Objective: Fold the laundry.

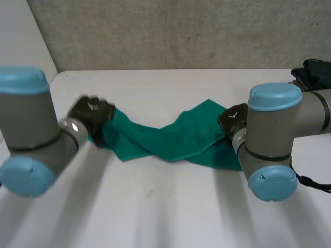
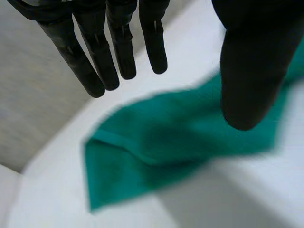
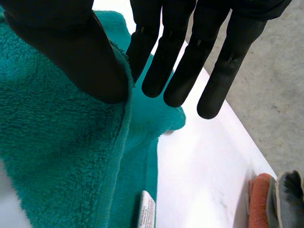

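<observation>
A green towel (image 1: 176, 137) lies twisted across the white table (image 1: 155, 206), stretched between my two hands. My left hand (image 1: 93, 116) is at the towel's left end. In its wrist view its fingers (image 2: 102, 52) are straight and spread from the thumb, hovering above the towel (image 2: 171, 137) with nothing between them. My right hand (image 1: 232, 121) is at the towel's right end. There the thumb (image 3: 80, 52) presses the towel's edge (image 3: 71, 142) against straight fingers, pinching it. A white label (image 3: 146, 209) shows on the towel below that hand.
A dark cloth pile (image 1: 313, 72) sits at the table's far right edge. Orange (image 3: 261, 199) and grey (image 3: 287, 197) cloths lie beyond my right hand's fingertips. A grey wall stands behind the table.
</observation>
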`<act>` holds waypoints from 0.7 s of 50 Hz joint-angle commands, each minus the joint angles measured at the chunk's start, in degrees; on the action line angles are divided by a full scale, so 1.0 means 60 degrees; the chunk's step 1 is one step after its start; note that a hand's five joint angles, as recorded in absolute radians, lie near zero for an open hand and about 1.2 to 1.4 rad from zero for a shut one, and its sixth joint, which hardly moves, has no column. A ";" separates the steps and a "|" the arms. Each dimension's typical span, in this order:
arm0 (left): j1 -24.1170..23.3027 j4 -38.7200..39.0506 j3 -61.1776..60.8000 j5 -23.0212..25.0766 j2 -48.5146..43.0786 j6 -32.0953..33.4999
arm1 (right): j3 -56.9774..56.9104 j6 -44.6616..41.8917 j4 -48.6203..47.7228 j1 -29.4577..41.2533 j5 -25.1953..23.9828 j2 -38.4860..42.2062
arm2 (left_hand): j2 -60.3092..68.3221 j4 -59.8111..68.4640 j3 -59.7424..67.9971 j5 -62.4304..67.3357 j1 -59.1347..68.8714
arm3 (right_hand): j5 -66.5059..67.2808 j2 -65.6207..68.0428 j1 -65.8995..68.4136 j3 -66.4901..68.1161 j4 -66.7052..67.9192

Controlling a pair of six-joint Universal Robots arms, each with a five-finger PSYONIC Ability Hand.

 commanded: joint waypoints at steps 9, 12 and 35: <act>0.0186 0.1042 -0.0366 0.0749 -0.1454 0.0487 | 0.0631 0.0044 0.0091 0.0023 -0.0382 -0.0415 | 0.0483 0.0431 0.0466 0.0425 0.0441 | 0.2210 0.2113 0.2542 0.2041 0.1926; 0.0215 0.0998 -0.0131 0.0822 -0.1688 0.0473 | 0.0821 0.0044 0.0047 -0.0007 -0.0441 -0.0518 | 0.0287 0.0235 0.0270 0.0229 0.0245 | 0.2210 0.2113 0.2542 0.2041 0.1926; -0.0356 0.0837 0.1963 0.0544 -0.3519 0.0590 | 0.1495 -0.0015 -0.0231 -0.0168 -0.0690 -0.0709 | 0.2271 0.2219 0.2254 0.2213 0.2229 | 0.2210 0.2113 0.2542 0.2041 0.1926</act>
